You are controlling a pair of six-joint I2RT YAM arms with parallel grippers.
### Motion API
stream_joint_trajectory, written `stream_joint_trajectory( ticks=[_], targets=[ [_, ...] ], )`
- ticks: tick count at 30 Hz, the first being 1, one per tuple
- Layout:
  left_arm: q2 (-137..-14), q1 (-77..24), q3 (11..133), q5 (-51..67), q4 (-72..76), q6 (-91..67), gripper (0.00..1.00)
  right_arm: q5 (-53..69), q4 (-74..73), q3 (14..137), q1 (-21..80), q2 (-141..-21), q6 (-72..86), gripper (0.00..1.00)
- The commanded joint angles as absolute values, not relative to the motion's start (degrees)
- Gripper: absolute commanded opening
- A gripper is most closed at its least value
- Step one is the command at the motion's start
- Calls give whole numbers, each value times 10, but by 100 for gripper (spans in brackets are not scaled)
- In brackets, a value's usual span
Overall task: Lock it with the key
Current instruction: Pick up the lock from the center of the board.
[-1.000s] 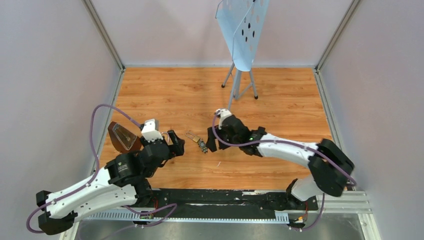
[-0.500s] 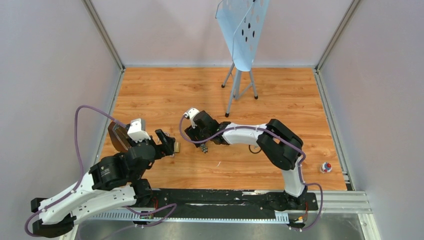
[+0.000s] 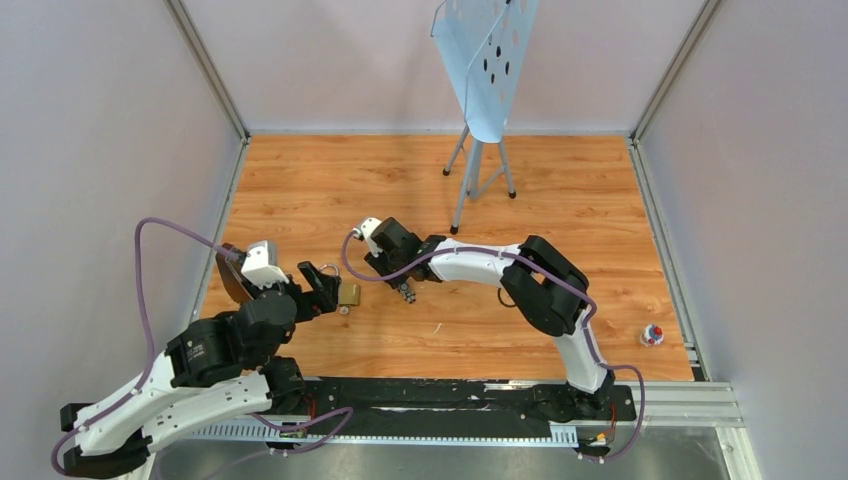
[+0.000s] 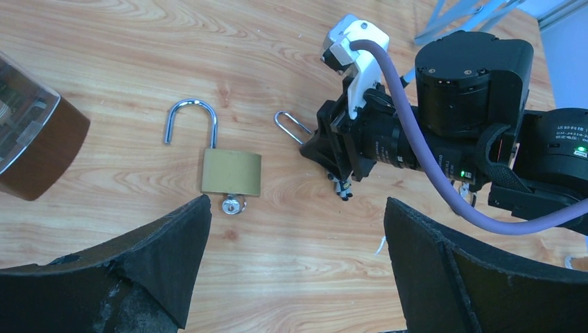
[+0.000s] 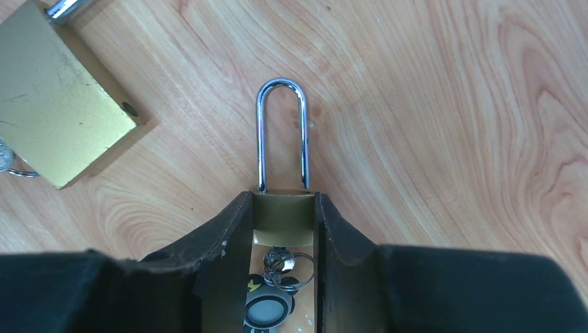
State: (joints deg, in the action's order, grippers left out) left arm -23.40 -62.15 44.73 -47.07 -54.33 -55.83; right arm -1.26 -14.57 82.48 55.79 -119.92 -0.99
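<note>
Tiny silver key point(image 4: 233, 205) in open brass padlock point(image 4: 231, 173); left gripper point(image 4: 297, 203) spread for reaching, right gripper point(image 5: 282, 201) clamping smaller brass padlock point(image 5: 281, 220).

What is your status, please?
Left gripper open beside large brass padlock, shackle open. Tiny silver key in its keyhole. Right gripper clamps small long-shackle brass padlock. Nothing blocking.

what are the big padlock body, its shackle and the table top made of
Padlock body: likely brass, dull yellow with a brushed, faintly scuffed face. Shackle: steel, probably chrome-plated, given its bright mirror-like glints. Table top: wood or wood-look laminate, with orange-brown grain and a low sheen; cannot tell which.
</note>
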Motion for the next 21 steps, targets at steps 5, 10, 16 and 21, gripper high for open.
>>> stream_joint_trajectory(
  ticks=[5,10,16,21],
  targets=[
    [-241,-621,429,-449,-484,-522,100,-65,-182,845,559,-1157,69,14],
    [-260,-621,416,-423,-428,-484,100,-70,-154,820,558,-1080,177,15],
    [-276,-621,402,-380,-319,-375,97,-77,-102,763,556,-971,297,16],
    [-275,-621,382,-312,-188,-286,96,-112,-74,715,557,-881,394,17]
  ],
)
